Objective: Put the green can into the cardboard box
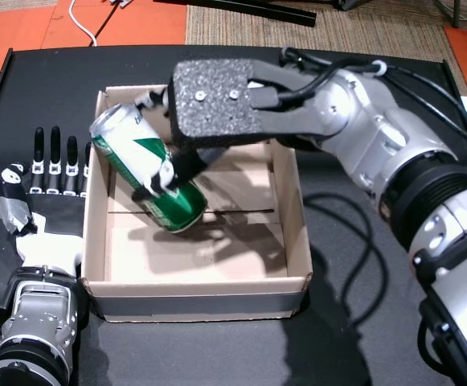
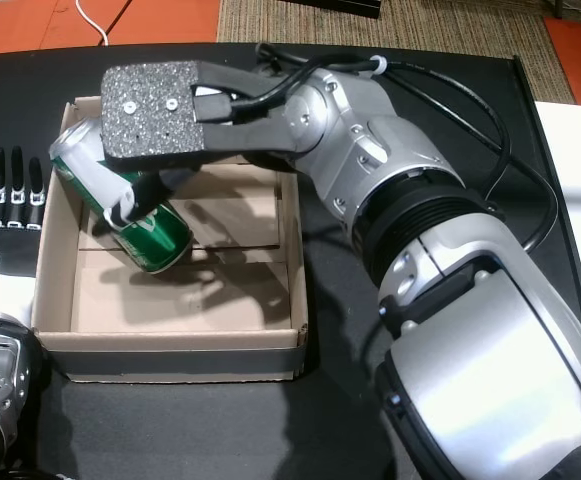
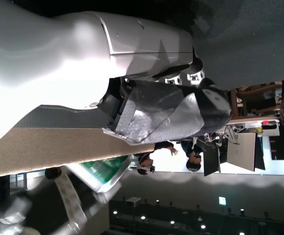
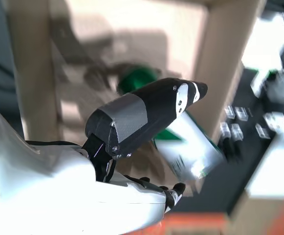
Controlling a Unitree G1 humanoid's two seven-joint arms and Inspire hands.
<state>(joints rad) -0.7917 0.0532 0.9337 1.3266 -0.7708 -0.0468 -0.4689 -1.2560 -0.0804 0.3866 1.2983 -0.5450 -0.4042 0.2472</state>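
The right robot hand (image 1: 186, 133) gripped the tilted green can (image 1: 147, 169) inside the cardboard box (image 1: 201, 283). Left of the box, the left robot hand (image 1: 47, 205) was held above the counter (image 1: 354, 314), fingers spread, holding nothing.

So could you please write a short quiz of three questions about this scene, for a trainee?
1. True or false: the can lies flat on the floor of the box.
2. Which hand holds the can?
A. the left hand
B. the right hand
C. neither
3. Fill in: the left hand is held open above the table, ______ the box.

Key:
1. False. It is tilted, held over the box with its lower end down inside.
2. B
3. outside (beside)
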